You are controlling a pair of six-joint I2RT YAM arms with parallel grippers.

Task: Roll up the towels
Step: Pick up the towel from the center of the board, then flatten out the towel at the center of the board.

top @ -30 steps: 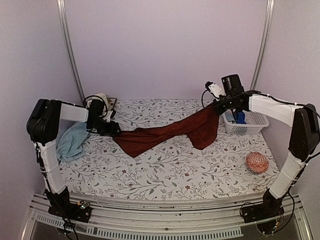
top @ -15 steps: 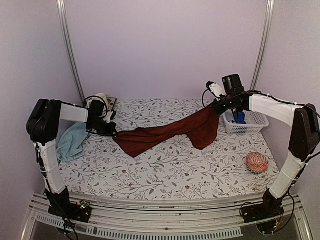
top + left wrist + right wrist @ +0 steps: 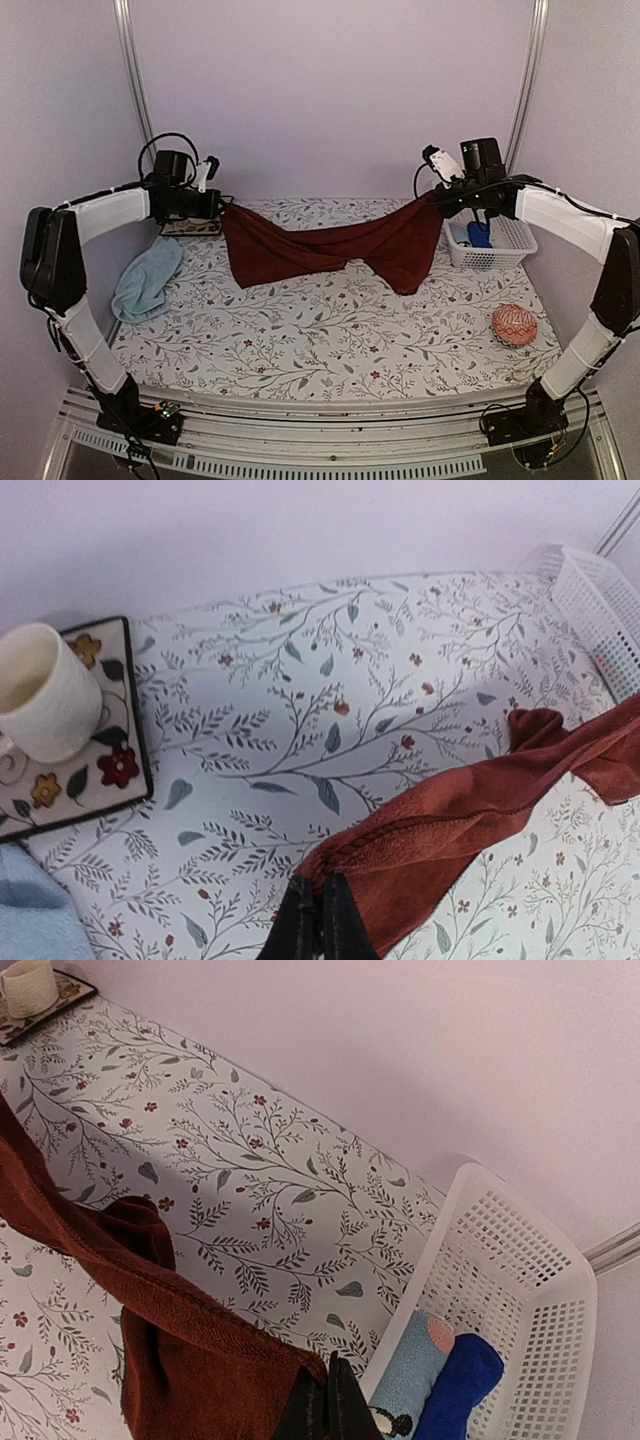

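A dark red towel (image 3: 330, 245) hangs stretched between my two grippers above the floral table, its middle sagging onto the cloth. My left gripper (image 3: 222, 205) is shut on the towel's left corner (image 3: 400, 840), the black fingertips (image 3: 305, 910) pinched together on the hem. At the right, my right gripper (image 3: 437, 200) is shut on the other corner (image 3: 190, 1360). A light blue towel (image 3: 147, 280) lies crumpled at the table's left edge. Two rolled towels, light blue (image 3: 410, 1365) and dark blue (image 3: 455, 1385), lie in the white basket (image 3: 520, 1280).
A cream mug (image 3: 45, 695) stands on a floral square tray (image 3: 110, 780) at the back left, below my left arm. The white basket (image 3: 505, 250) sits at the back right. A red patterned ball (image 3: 514, 324) rests near the right front.
My left gripper shut on the red towel's left corner and lifted it up and back. The towel now spans between both grippers. My right gripper rose slightly.
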